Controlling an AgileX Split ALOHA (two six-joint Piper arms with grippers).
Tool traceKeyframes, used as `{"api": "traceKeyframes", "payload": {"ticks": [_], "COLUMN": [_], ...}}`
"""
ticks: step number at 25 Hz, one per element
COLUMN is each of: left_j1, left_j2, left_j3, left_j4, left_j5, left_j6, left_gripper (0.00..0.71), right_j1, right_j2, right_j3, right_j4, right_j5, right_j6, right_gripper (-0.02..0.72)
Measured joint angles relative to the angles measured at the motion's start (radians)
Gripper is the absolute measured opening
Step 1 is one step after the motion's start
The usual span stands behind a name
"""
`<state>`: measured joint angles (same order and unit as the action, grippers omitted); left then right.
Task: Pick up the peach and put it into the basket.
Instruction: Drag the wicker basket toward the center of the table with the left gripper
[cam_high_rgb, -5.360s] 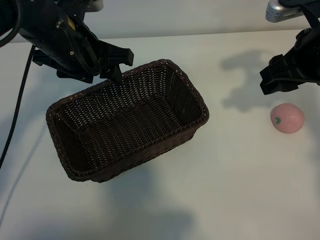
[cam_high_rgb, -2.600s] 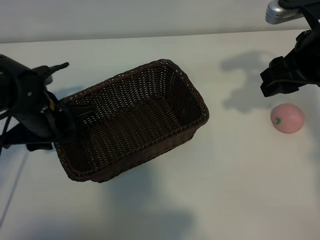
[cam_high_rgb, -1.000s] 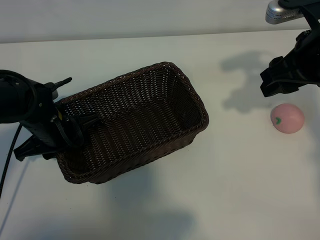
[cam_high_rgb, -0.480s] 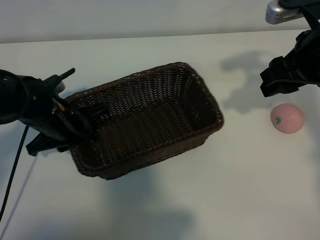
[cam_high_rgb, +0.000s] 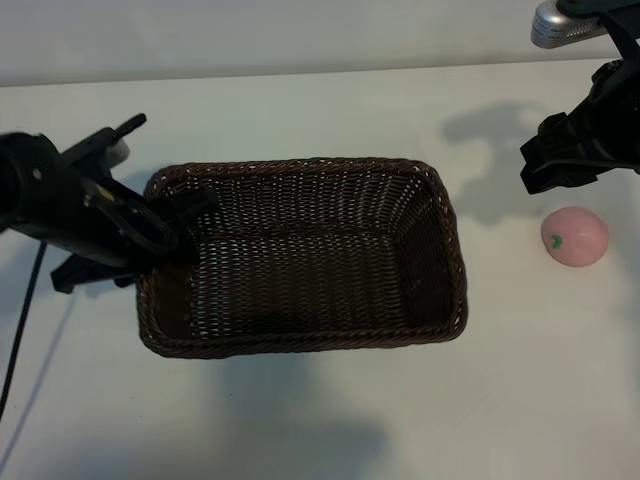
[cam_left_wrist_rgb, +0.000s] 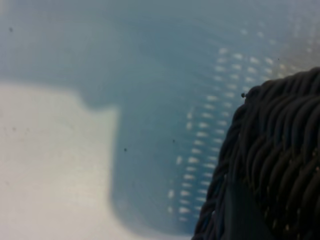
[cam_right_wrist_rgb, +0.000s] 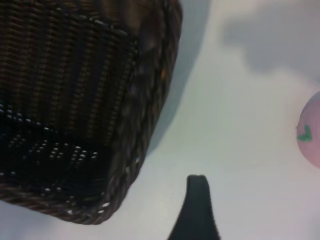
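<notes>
The dark brown woven basket (cam_high_rgb: 300, 165) lies on the white table, its long sides level with the table's front edge. My left gripper (cam_high_rgb: 168, 226) is shut on its left end wall, one finger inside and one outside; the left wrist view shows the braided rim of the basket (cam_left_wrist_rgb: 270, 150) right up against the camera. The pale pink peach (cam_high_rgb: 574, 236) with a green leaf mark rests on the table to the right of the basket. My right gripper (cam_high_rgb: 562, 166) hovers open just behind the peach, holding nothing. In the right wrist view one finger (cam_right_wrist_rgb: 198, 200) shows between the basket (cam_right_wrist_rgb: 150, 100) and the peach (cam_right_wrist_rgb: 311, 131).
A black cable (cam_high_rgb: 22, 330) hangs from the left arm over the table's left side. The table's far edge (cam_high_rgb: 300, 75) runs behind the basket. A strip of bare table separates basket and peach.
The basket has swung round and slid toward the right with my left gripper on its end wall, so it now lies square to the table. Peach and right arm have not moved.
</notes>
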<state>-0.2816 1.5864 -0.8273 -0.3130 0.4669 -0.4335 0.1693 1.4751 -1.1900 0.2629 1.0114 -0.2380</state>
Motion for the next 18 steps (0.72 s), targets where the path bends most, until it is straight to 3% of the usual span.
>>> {"api": "traceKeyframes", "payload": {"ticks": [6, 18], "left_j1": [0.05, 0.05], "left_j2": [-0.002, 0.084], "left_j3": [-0.115, -0.332], "left_j4": [-0.039, -0.055], "left_j5": [0.084, 0.121], "left_j6": [0.136, 0.142], "left_gripper": [0.323, 0.323], "right_j1": [0.0, 0.0], "right_j2": [0.0, 0.0], "right_j3": [0.0, 0.0], "right_j4": [0.001, 0.001], "right_j5": [0.0, 0.004], "right_j6": [0.0, 0.0], "right_gripper": [0.583, 0.583]}}
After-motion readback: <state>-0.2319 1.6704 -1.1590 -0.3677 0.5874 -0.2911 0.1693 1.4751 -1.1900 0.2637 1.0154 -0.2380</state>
